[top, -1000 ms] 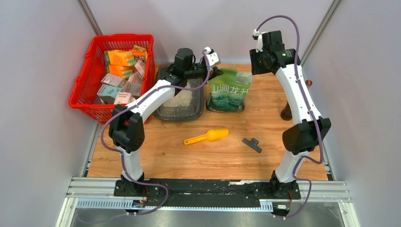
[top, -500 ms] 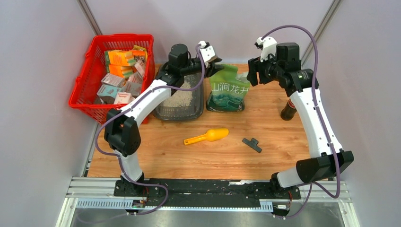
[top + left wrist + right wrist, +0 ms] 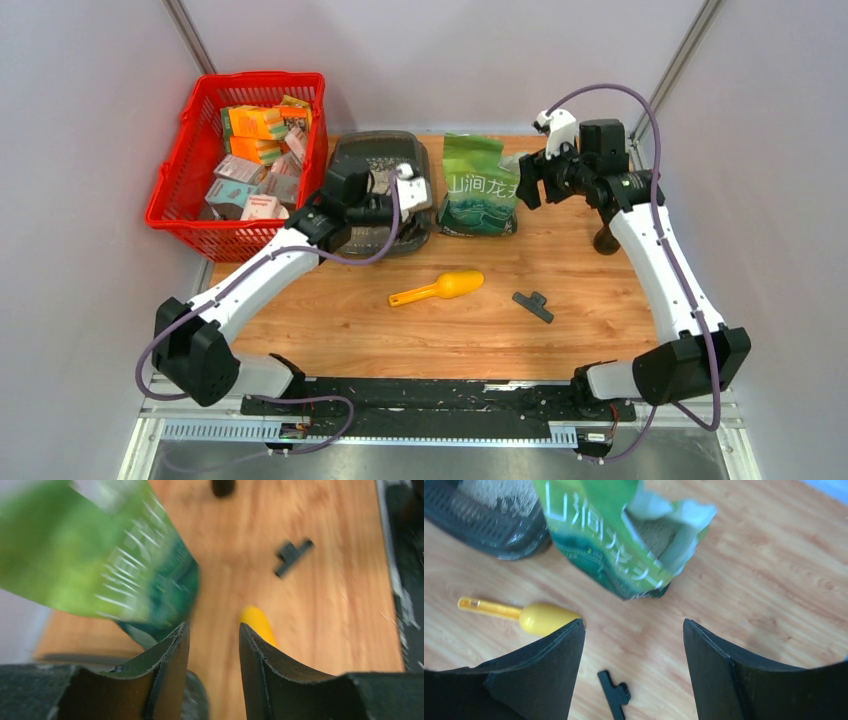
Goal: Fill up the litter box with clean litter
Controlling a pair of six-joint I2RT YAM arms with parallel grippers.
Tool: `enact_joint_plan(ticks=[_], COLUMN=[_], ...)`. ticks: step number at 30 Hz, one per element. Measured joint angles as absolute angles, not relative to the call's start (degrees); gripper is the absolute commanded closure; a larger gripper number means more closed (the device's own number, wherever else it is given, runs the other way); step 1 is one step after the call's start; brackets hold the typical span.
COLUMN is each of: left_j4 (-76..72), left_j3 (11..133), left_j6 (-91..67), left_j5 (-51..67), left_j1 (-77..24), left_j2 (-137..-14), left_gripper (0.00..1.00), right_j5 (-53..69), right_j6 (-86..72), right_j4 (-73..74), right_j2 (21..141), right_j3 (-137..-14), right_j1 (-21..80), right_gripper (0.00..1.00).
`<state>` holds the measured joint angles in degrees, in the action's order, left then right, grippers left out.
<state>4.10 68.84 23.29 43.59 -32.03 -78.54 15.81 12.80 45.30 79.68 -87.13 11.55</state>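
The dark grey litter box (image 3: 380, 152) (image 3: 479, 517) sits at the back of the table, with pale clean litter (image 3: 499, 492) heaped inside it. A green bag (image 3: 482, 185) (image 3: 614, 540) stands next to it on the right, its top torn open and granules showing inside. My left gripper (image 3: 418, 192) (image 3: 213, 626) hovers open over the box's near right corner, with nothing between its fingers. My right gripper (image 3: 527, 182) (image 3: 633, 622) is open and empty just right of the bag.
A yellow scoop (image 3: 440, 288) (image 3: 524, 615) and a black clip (image 3: 533, 305) (image 3: 614, 695) lie on the wood in front of the bag. A red basket (image 3: 172, 205) of boxes stands at the back left. A dark bottle (image 3: 605, 240) stands by the right arm.
My left gripper opened, let go of the bag's top and drew back toward the near left. The bag stayed upright. My right gripper opened wider and moved beside the bag.
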Motion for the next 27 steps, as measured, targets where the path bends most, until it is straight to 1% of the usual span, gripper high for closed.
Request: enact_joint_plan(ticks=[2, 6, 8, 9, 12, 20, 27], left_j4=[10.5, 16.4, 18.7, 18.9, 18.9, 19.9, 21.0], left_j3=[64.0, 55.4, 53.5, 53.5, 55.8, 65.5, 75.1], left_j6=[26.5, 29.5, 30.1, 30.1, 30.0, 29.7, 27.9], left_j5=[43.6, 41.5, 39.7, 39.0, 36.3, 25.8, 18.8], left_j1=[-33.2, -36.3, -38.6, -39.5, -42.2, -47.1, -49.2], left_j2=[-77.1, -76.8, -77.4, -78.3, -83.6, -99.1, -108.7], left_gripper=[0.50, 0.38, 0.36, 0.34, 0.29, 0.27, 0.25], right_j5=[17.3, 20.2, 20.8, 20.8, 20.6, 18.9, 18.2], right_j6=[13.2, 13.8, 13.8, 13.6, 12.6, 10.0, 9.8], right_j4=[44.6, 41.5, 39.1, 38.2, 36.9, 36.2, 37.9], right_j2=[77.2, 70.8, 67.4, 65.9, 63.4, 60.0, 55.2], right_j3=[-82.8, -74.3, -70.9, -69.6, -68.4, -68.4, -68.4], right_j1=[11.5, 11.5, 11.6, 11.6, 11.6, 11.2, 10.9], right_gripper=[0.21, 0.17, 0.15, 0.15, 0.13, 0.11, 0.10])
